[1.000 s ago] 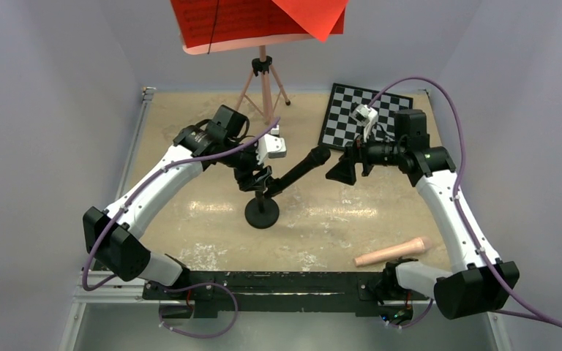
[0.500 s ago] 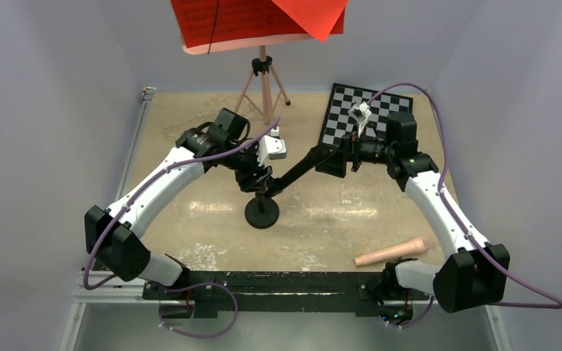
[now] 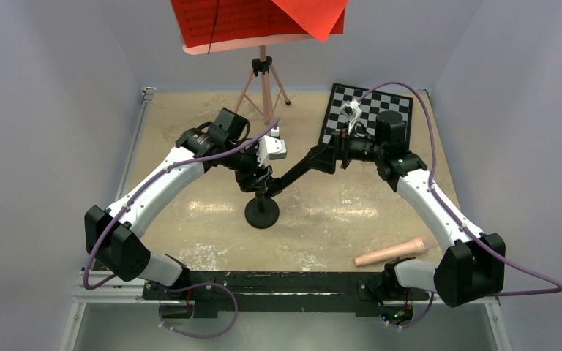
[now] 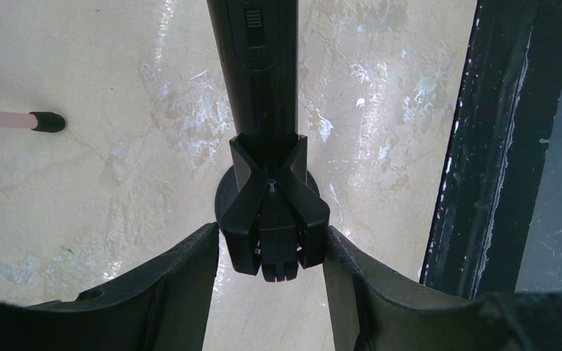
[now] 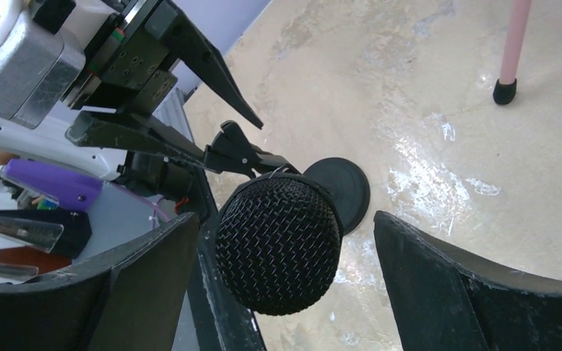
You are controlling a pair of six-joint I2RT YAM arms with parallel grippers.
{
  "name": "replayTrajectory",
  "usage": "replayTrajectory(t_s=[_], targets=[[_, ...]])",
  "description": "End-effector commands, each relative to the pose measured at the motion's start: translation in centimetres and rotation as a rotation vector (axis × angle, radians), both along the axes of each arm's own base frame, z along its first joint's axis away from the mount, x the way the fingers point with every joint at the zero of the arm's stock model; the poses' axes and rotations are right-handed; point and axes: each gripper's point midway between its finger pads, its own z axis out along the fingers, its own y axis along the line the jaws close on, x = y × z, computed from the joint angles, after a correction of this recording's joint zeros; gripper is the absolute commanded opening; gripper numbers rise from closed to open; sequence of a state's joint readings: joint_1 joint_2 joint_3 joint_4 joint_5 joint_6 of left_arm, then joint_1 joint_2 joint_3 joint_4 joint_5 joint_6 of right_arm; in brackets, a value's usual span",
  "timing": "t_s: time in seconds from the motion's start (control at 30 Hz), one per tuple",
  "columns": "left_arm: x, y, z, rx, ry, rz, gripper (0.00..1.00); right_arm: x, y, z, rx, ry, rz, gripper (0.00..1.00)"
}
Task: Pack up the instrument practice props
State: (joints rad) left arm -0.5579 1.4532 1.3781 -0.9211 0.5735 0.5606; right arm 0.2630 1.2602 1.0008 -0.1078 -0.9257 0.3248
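Top view: the mic stand (image 3: pixel 262 213) stands upright mid-surface (image 3: pixel 190 212). The microphone (image 3: pixel 298 169) sits in its clip and slants up and to the right of the mic stand. The left claw (image 3: pixel 260 180) is at the clip, above the stand's round base. The right claw (image 3: pixel 326 156) is at the microphone's head. The music stand (image 3: pixel 265 82), red pages (image 3: pixel 249 18) on its tray, is behind the mic stand, well apart. The chessboard (image 3: pixel 399 106) lies behind and right of it.

Left wrist view: the left claw's fingers (image 4: pixel 190 281) lie along both sides of the clip. Whether they clamp it cannot be told.

Right wrist view: the right claw is wide open. Its fingers (image 5: pixel 439 292) flank the mesh head, with a clear gap on each side.
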Motion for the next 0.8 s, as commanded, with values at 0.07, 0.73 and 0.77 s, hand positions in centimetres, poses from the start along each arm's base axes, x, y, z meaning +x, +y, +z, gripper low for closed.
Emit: replayTrajectory(t_s=[0.07, 0.73, 0.77], targets=[[-0.5, -0.5, 1.1, -0.044, -0.009, -0.019, 0.57, 0.8, 0.1, 1.6, 0.015, -0.039, -0.037, 0.86], [-0.4, -0.8, 3.3, -0.136, -0.06, 0.057, 0.71, 0.5, -0.1, 1.6, -0.003, -0.042, -0.028, 0.35], [-0.2, -1.1, 3.4, -0.148, -0.06, 0.071, 0.7, 0.5, -0.1, 1.6, -0.002, -0.04, -0.029, 0.34]])
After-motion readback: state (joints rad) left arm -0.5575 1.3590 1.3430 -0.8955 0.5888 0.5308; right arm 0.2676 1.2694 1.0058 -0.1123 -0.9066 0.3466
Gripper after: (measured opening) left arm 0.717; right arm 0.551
